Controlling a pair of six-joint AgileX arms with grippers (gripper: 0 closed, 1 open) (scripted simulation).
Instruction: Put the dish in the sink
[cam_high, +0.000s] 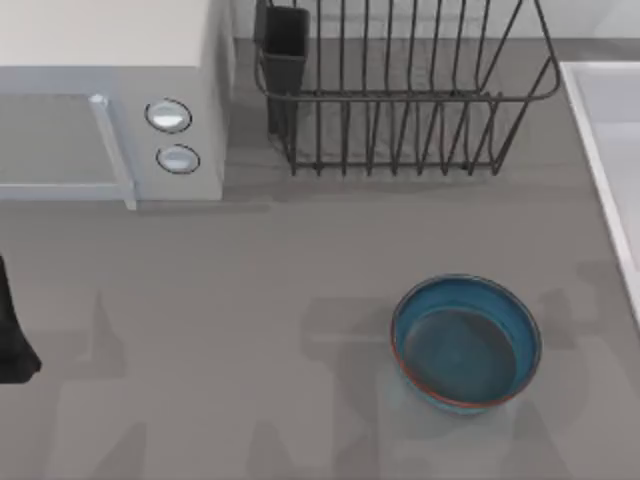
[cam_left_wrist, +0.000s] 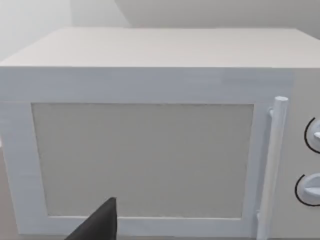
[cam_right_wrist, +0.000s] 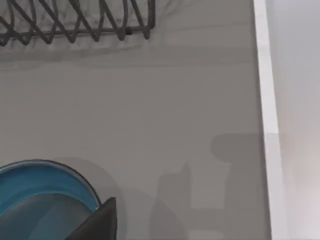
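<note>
1. The dish (cam_high: 466, 343) sits upright on the counter (cam_high: 250, 330), lower right of the top view, untouched.
2. The sink (cam_high: 610, 150) lies at the right edge.
3. Right hand (cam_right_wrist: 95, 222) hovers by the dish; its opening I cannot tell.
4. Next, probably: grasp the rim.

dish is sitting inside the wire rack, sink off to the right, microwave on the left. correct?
Not quite. The top view shows the dish sitting on the table in front of the wire rack, not inside it. The rest holds: the sink is at the right edge and the microwave on the left.
</note>
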